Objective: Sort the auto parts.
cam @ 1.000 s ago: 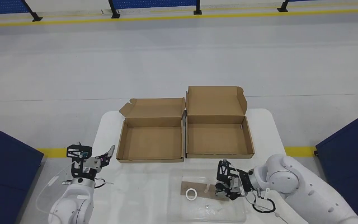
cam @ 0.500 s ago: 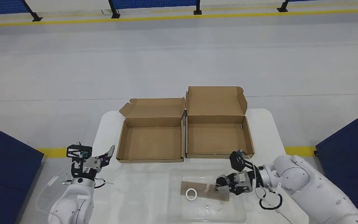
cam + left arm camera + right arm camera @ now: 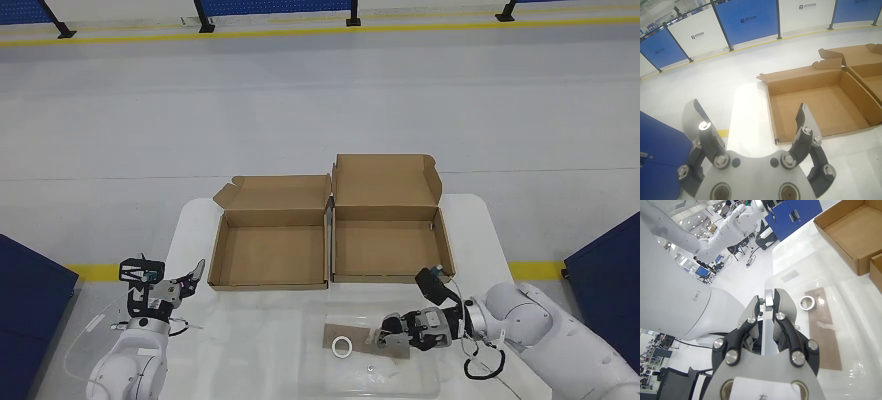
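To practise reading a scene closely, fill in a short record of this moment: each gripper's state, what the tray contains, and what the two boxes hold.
left gripper: open, holding nothing, by the left edge of the table
right gripper: shut on a small metal part, over the clear tray
clear tray contents: a metal ring on a brown liner
left box: open, empty
right box: open, empty, beside the left box

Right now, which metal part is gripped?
The small stud, clamped in the right gripper; the ring and the tiny washer lie loose in the tray.
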